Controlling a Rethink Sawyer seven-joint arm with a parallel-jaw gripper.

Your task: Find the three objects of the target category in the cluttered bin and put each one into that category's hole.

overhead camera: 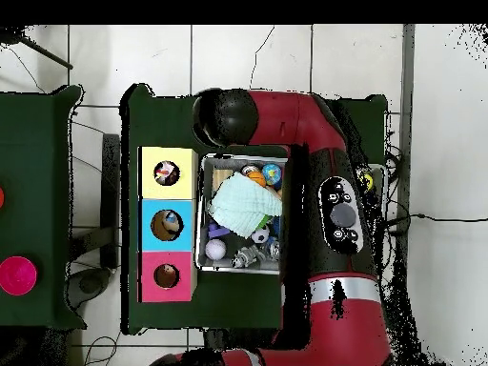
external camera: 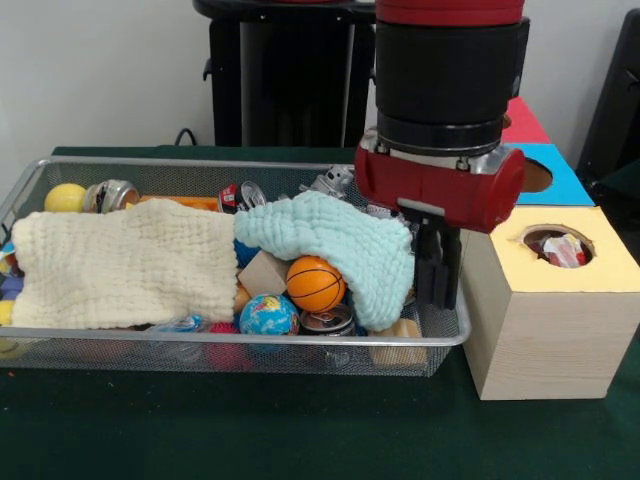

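A wire mesh bin (external camera: 40, 175) holds a jumble of things. A cream cloth (external camera: 125, 262) covers its left half and a mint cloth (external camera: 330, 245) drapes over the middle. Under the mint cloth sit an orange basketball (external camera: 315, 283), a globe ball (external camera: 268, 315), a can (external camera: 328, 320) and a wooden block (external camera: 262, 272). A yellow ball (external camera: 65, 197) and cans (external camera: 110, 195) lie along the back. My gripper (external camera: 438, 298) hangs down over the bin's right end, beside the mint cloth. In the overhead view the arm hides the gripper; the mint cloth (overhead camera: 246, 202) and basketball (overhead camera: 254, 177) show.
Three wooden boxes with holes stand in a row beside the bin: yellow-topped (external camera: 610, 265) nearest, with crumpled wrappers in its hole, then blue (external camera: 565, 185), then red (external camera: 522, 122). From overhead they are yellow (overhead camera: 184, 173), blue (overhead camera: 184, 225) and pink (overhead camera: 184, 276).
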